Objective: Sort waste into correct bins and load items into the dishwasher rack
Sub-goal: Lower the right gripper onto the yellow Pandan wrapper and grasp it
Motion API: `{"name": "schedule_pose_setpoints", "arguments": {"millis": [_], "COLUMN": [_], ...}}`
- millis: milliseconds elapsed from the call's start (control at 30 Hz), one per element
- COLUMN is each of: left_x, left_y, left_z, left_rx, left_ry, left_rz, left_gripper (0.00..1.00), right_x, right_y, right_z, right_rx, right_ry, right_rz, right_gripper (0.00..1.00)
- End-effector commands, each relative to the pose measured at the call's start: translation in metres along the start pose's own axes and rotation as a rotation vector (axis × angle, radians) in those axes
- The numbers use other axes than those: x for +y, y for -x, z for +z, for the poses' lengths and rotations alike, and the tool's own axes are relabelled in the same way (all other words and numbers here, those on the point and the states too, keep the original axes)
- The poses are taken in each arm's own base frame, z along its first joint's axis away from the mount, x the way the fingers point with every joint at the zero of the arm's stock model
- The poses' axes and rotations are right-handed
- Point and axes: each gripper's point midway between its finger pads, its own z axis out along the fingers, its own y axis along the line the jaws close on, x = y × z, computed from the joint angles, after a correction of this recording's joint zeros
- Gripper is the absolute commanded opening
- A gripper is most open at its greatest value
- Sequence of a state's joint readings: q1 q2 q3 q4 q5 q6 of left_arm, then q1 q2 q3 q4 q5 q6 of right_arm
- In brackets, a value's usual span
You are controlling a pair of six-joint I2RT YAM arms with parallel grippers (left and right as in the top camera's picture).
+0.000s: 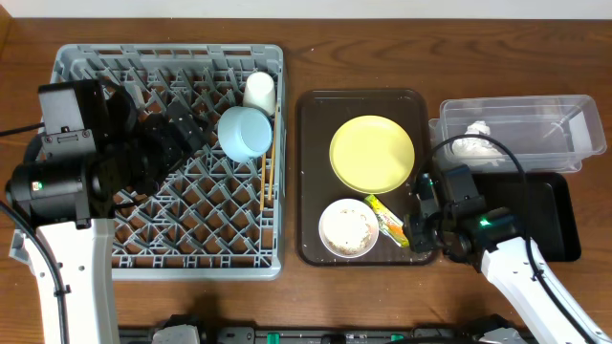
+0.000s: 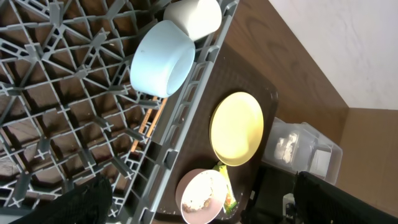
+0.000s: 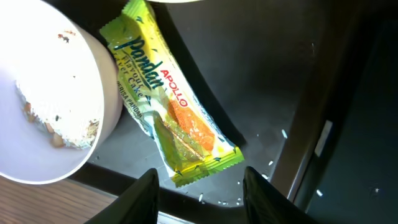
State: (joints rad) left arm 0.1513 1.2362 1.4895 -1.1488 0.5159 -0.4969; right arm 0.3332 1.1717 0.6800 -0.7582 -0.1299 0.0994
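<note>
**R gripper straddles snack wrapper; L gripper wide over rack**

R gripper [image 3: 199,202]: jaws part-open, nothing held. The green-and-yellow wrapper [image 3: 171,118] lies flat on the brown tray [image 1: 308,172]. Its near end sits betw the two fingers [image 3: 140,199], w/ a gap showing on each side. Can't tell if the tips touch the tray.

The white bowl [image 3: 43,106] stands right against the wrapper's far side, seen from the gripper. Whitish rice scraps [image 3: 59,127] cling inside it. The yellow plate [image 1: 372,153] is farther ahead on the same tray, near the wrapper's far end and apart from the white bowl.

Behind the R gripper, partly under its arm, is the black tray [image 1: 559,220]. The clear tub [image 1: 535,124] lies beyond that tray, off to the arm's side, w/ the crumpled napkin [image 1: 473,141] inside it.

L gripper [image 2: 205,214]: jaws wide apart, empty, hanging over the dishwasher rack [image 1: 167,57]. Ahead of it the light blue bowl [image 2: 163,59] is tipped on its side among the pegs. The white cup [image 2: 194,17] is just past the blue bowl, by the rack's wall. Can't tell if the two touch.

The chopsticks [image 1: 269,172] lie in the rack along the edge nearest the brown tray, ahead of the L gripper, w/ one end under the blue bowl.
</note>
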Motion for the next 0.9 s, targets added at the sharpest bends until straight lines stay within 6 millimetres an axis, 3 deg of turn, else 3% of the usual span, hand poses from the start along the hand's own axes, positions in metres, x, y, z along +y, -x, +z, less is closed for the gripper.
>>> {"name": "schedule_pose_setpoints", "arguments": {"millis": [0,167,333,633,733,867], "left_x": [0.0,0.0,0.0,0.0,0.0,0.0], "left_y": [0.002,0.002,0.002,0.002,0.002,0.002], "left_z": [-0.002,-0.002,-0.002,-0.002,-0.002,-0.002], "left_rx": [-0.012,-0.012,-0.013,-0.012,-0.012,-0.012], "left_ry": [0.008,0.008,0.007,0.008,0.008,0.008], "left_rz": [0.009,0.009,0.008,0.009,0.009,0.009], "left_gripper": [0.95,0.95,0.95,0.95,0.95,0.95], "right_x": [0.009,0.022,0.008,0.008,0.009,0.008], "right_y": [-0.002,-0.011,-0.013,-0.008,-0.009,-0.012], "right_z": [0.005,0.023,0.04,0.057,0.063,0.07], "right_rx": [0.021,0.084,0.132,0.136,0.144,0.164], "right_ry": [0.014,0.028,-0.058,-0.067,-0.065,-0.067], "right_rz": [-0.139,-0.235,-0.252,-0.259,-0.264,-0.264], "right_gripper": [0.41,0.53,0.63,0.69,0.68,0.53]}}
